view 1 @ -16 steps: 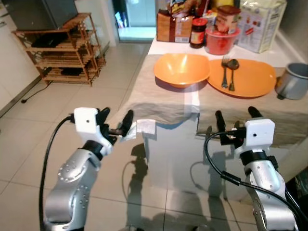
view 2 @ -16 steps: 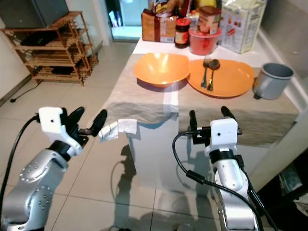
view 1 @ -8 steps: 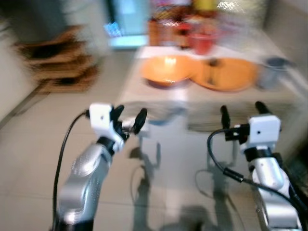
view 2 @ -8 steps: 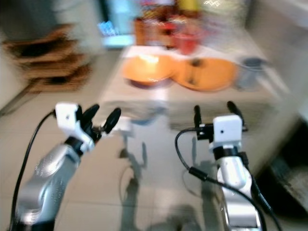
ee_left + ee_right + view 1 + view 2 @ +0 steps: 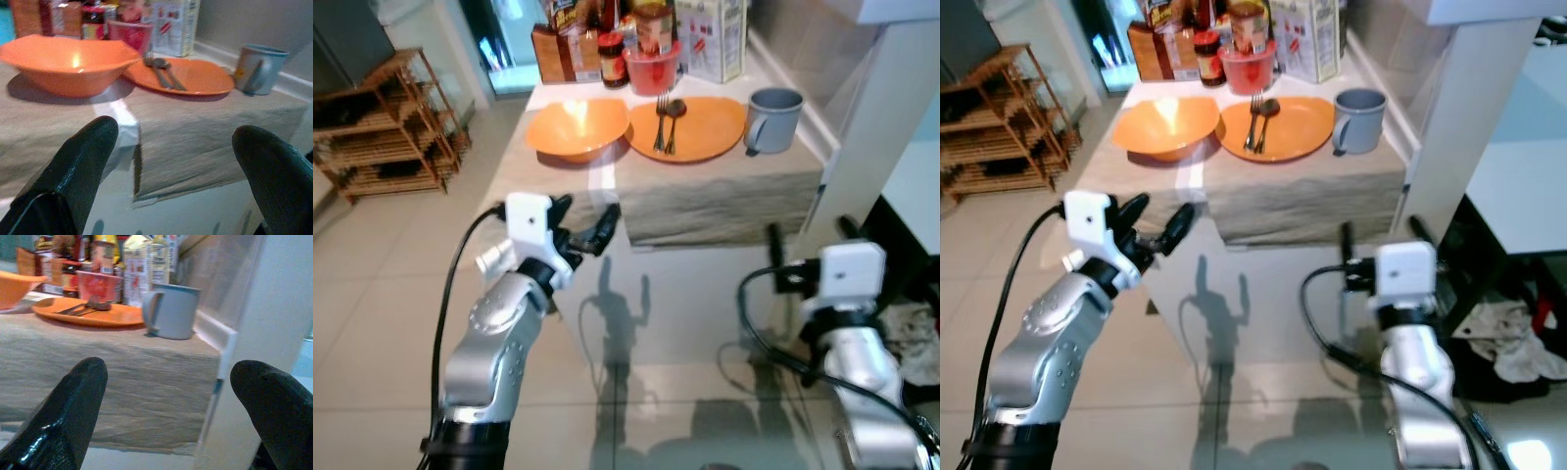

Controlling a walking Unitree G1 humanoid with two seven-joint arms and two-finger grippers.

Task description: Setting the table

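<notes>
White table [image 5: 1160, 259] in a tiled kitchen, top covered by a beige woven cloth [image 5: 724, 196] hanging over the near edge. On the cloth, robot's left to right: orange bowl [image 5: 565, 127]; orange plate [image 5: 700, 127] touching or just beside the bowl, carrying a fork [image 5: 660, 119] and a spoon [image 5: 674, 117] side by side; grey mug [image 5: 771, 119] just beside the plate, handle toward the plate. Behind these, at the far end of the table: red tub [image 5: 654, 76], dark jar with red lid [image 5: 611, 72], brown packet [image 5: 551, 54], white carton [image 5: 710, 39]. Pale tile floor [image 5: 382, 294]. Wooden slatted rack [image 5: 386, 127] against the wall at left. White panel or cabinet side [image 5: 871, 108] at right, past the mug; crumpled cloth [image 5: 1518, 348] on the floor beyond. Left gripper [image 5: 584, 223] raised before the table's near left corner, fingers [image 5: 83, 161] spread wide, holding nothing. Right gripper [image 5: 811, 243] low before the near right corner, fingers [image 5: 73, 406] likewise spread wide, holding nothing.
</notes>
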